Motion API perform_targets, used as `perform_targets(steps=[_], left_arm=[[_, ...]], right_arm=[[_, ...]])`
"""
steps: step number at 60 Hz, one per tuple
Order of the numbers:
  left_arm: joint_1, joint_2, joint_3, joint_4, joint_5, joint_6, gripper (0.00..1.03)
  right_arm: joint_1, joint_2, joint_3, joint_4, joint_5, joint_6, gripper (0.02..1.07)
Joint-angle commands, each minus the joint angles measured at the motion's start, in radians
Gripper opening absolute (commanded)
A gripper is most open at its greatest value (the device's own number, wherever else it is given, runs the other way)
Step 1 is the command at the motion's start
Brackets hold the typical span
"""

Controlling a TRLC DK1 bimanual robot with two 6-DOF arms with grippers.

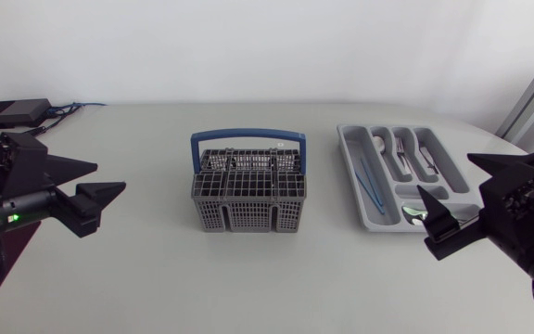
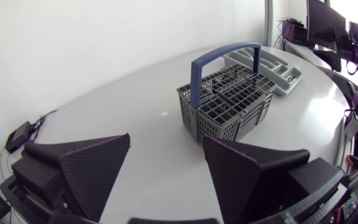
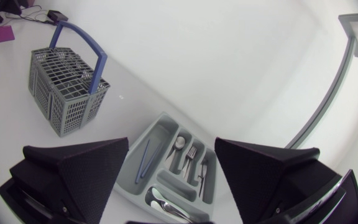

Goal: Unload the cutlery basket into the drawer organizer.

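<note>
1. Left gripper (image 1: 109, 178) sits out at the table's (image 1: 156, 269) left side, claw released, both fingers spread wide with nothing between them, pointing toward the middle.
2. Right gripper (image 1: 443, 173), claw released too. It hangs just over the near right corner of the drawer organizer (image 1: 349, 172), touching nothing.
3. The cutlery basket (image 1: 248, 215) stands upright at mid-table, grey mesh, blue handle arched over the top, well apart from both grippers.
4. The organizer lies right of the basket with a gap between them.
5. Inside it, a thin blue utensil (image 1: 369, 181) lies in the long compartment nearest the basket. There are a spoon and a fork in the middle slots and spoons (image 1: 415, 213) in the crosswise one at the near end.
</note>
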State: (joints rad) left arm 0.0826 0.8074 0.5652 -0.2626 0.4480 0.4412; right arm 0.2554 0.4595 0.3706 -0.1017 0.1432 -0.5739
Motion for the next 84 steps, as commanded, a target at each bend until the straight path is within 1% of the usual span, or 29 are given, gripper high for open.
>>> perform_targets(steps=[1, 4, 8, 10, 15, 21, 29, 35, 42, 84], left_arm=[[0.006, -0.048, -0.057, 0.033, 0.001, -0.047, 0.99], [0.013, -0.074, -0.073, 0.059, 0.000, -0.067, 0.99], [0.036, -0.120, -0.097, 0.086, 0.000, -0.104, 0.99], [0.052, -0.151, -0.117, 0.117, -0.003, -0.130, 0.99], [0.057, -0.180, -0.143, 0.151, -0.012, -0.151, 0.99], [0.060, -0.198, -0.168, 0.180, -0.014, -0.153, 0.99], [0.065, -0.224, -0.215, 0.252, -0.014, -0.154, 0.99], [0.091, -0.269, -0.251, 0.306, -0.014, -0.173, 0.99], [0.106, -0.313, -0.273, 0.322, -0.017, -0.195, 0.99], [-0.045, -0.710, -0.508, 0.274, -0.363, -0.393, 0.99]], right_arm=[[-0.018, -0.032, -0.030, -0.003, 0.007, 0.034, 1.03], [-0.022, -0.055, -0.036, -0.001, 0.007, 0.046, 1.03], [-0.030, -0.079, -0.042, 0.000, 0.002, 0.048, 1.03], [-0.042, -0.105, -0.045, 0.008, 0.002, 0.068, 1.03], [-0.050, -0.147, -0.047, 0.005, -0.002, 0.080, 1.03], [-0.053, -0.191, -0.055, 0.002, -0.022, 0.098, 1.03], [-0.056, -0.274, -0.073, 0.022, -0.027, 0.126, 1.03], [-0.056, -0.331, -0.113, 0.048, -0.034, 0.124, 1.03], [-0.058, -0.396, -0.170, 0.071, -0.035, 0.113, 1.03], [-0.216, -0.447, -0.331, 0.096, -0.122, 0.483, 1.03]])
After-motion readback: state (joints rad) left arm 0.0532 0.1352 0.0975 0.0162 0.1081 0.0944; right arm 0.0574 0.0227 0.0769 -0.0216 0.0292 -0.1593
